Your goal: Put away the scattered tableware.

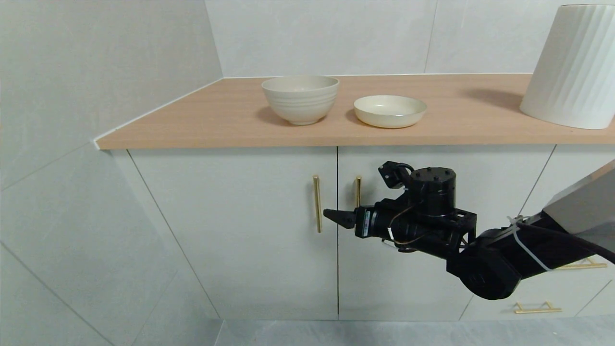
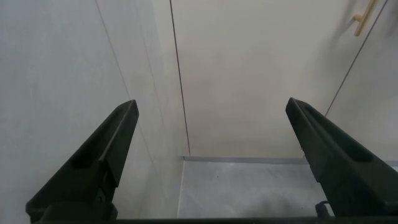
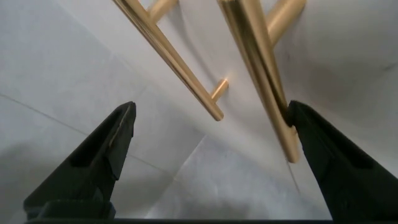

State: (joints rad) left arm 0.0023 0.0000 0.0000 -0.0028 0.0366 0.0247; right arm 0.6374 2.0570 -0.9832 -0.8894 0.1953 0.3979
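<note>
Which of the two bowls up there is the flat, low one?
The shallow dish on the right; the ribbed bowl to its left stands much taller and deeper.

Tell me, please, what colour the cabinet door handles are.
The cabinet door handles are shiny gold, clearest in the right wrist view.

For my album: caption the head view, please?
Open black right gripper at gold door handles; cream ribbed bowl, shallow cream dish above.
</note>
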